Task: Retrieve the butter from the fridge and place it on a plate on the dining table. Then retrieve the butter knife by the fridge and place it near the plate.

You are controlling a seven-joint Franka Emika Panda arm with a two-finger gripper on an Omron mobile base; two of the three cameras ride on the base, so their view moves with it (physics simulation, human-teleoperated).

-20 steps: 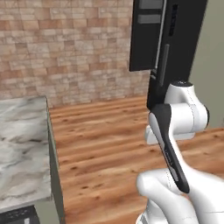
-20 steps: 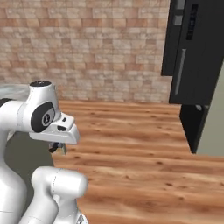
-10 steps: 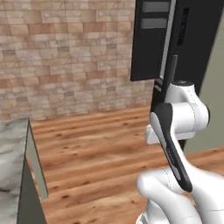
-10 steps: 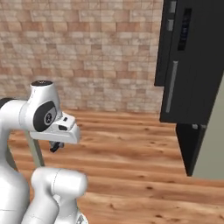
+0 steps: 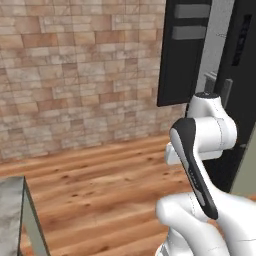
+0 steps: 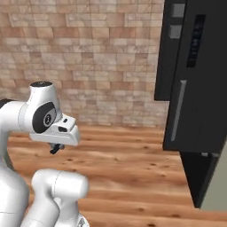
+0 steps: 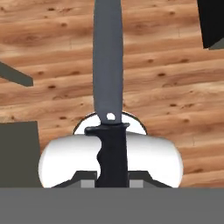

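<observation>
My gripper [image 7: 112, 175] is shut on the black handle of the butter knife [image 7: 108, 65]. Its long grey blade points away from the hand, over the wooden floor. In the right base view the gripper [image 6: 55, 148] hangs under the folded arm's hand, low in front of the robot. The black fridge [image 6: 195, 88] stands to the right, its upper door [image 5: 182, 50] swung open and a grey bar handle [image 6: 178, 111] on its front. A corner of the dining table [image 5: 11, 215], grey marbled stone, sits at the lower left. The butter and the plate are out of view.
A brick wall [image 5: 80, 75] closes the far side, and wooden floor [image 6: 133, 164] lies between me and it. A sage-green cabinet side [image 6: 215, 190] stands at the right, beside the fridge's lower part.
The whole picture has shifted as the base moved: the table has slid off to the lower left and the fridge looms larger. The arm's pose and the held knife are unchanged.
</observation>
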